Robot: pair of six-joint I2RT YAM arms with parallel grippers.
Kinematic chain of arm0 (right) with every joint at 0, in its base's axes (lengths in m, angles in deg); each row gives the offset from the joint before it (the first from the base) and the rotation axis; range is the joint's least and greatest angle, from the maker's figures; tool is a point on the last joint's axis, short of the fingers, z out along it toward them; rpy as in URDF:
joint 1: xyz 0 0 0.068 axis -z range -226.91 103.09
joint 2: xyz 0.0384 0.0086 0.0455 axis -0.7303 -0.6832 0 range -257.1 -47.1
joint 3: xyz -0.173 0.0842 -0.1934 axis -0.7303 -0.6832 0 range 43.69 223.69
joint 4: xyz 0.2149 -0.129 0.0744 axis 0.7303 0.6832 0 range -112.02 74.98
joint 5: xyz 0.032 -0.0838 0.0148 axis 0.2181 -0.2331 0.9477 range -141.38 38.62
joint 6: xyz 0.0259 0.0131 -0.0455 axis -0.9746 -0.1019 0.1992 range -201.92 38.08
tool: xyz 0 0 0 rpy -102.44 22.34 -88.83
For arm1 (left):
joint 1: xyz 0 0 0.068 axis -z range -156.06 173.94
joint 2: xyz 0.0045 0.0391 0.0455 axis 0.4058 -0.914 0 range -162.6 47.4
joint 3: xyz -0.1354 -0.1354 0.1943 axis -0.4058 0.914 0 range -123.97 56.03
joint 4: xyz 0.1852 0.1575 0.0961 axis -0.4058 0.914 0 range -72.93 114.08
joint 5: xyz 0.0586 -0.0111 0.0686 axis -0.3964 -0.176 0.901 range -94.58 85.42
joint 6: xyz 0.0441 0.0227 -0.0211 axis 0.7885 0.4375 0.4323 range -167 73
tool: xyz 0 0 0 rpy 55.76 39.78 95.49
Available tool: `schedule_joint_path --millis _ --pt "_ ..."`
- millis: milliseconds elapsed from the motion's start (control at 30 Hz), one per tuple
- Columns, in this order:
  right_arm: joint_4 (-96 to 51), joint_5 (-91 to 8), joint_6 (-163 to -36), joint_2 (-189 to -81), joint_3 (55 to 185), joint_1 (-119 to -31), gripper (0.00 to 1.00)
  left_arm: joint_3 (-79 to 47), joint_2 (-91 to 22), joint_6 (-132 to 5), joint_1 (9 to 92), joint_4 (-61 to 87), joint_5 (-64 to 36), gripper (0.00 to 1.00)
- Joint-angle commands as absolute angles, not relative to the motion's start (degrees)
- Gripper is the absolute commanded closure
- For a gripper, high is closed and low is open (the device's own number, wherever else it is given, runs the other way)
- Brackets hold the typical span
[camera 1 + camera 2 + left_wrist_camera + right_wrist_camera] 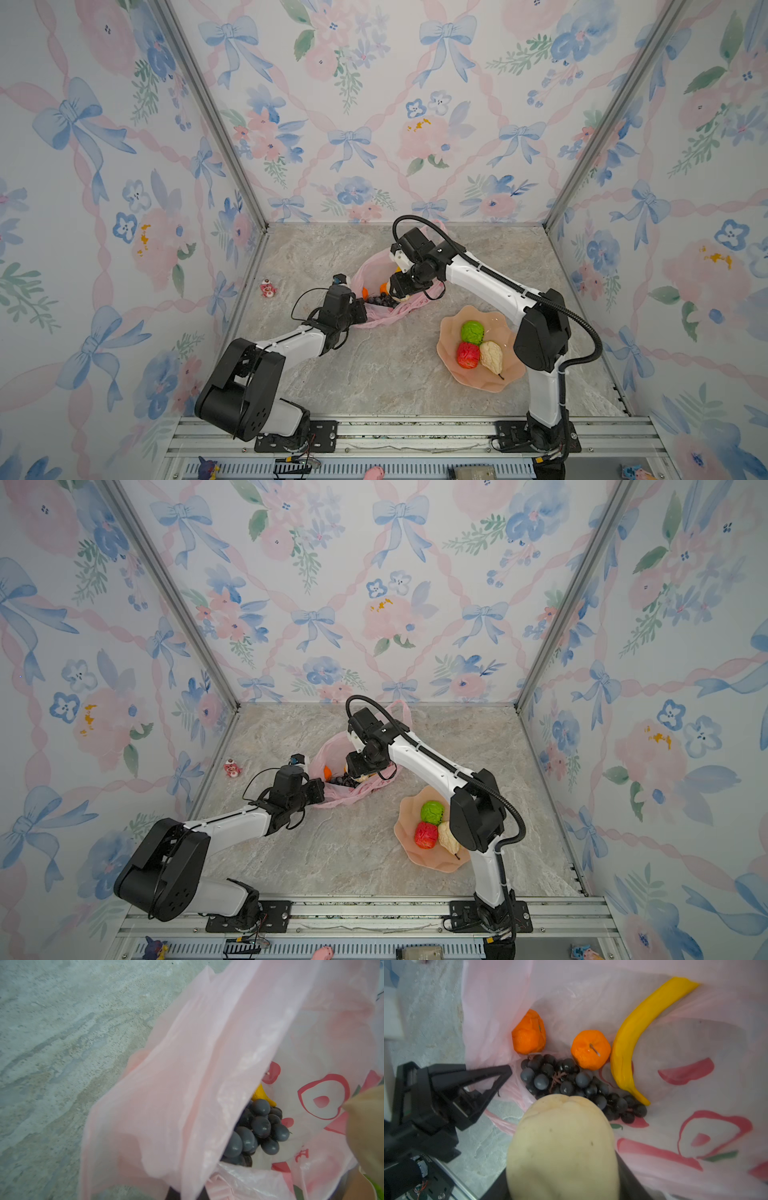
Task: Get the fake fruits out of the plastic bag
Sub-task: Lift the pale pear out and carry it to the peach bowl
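While left gripper (pixel 506 1073) pinches the rim of the thin translucent pink plastic bag (pixel 695 1032), right gripper (pixel 400 290) is clamped on a pale-yellow plastic pear (pixel 562 1147) just above the mouth, long axis pointing out along the gripper; the peach scalloped plate (pixel 453 324) lies back toward the right arm's base.

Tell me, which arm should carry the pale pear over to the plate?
The right. The right gripper holds the pale pear above the plastic bag, and the peach plate lies on that arm's side. The left gripper is busy pinching the bag's rim open.
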State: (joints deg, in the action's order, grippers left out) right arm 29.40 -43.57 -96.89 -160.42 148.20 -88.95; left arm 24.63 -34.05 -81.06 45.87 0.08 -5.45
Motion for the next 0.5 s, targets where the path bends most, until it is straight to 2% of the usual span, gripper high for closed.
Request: schedule_joint_path --millis 0,167,467 --pt "34.20 -45.74 -96.65 -152.40 141.35 -88.40 0.49 25.43 -34.71 -79.21 45.52 -2.36 -4.06 1.00" --pt "39.56 -47.05 -98.48 -142.39 130.78 -87.89 0.50 25.55 -35.46 -78.57 45.64 -3.48 -4.71 1.00" --pt "51.55 -47.16 -100.68 -128.68 119.83 -86.39 0.51 24.40 -36.18 -78.69 46.69 -3.43 -5.08 1.00"
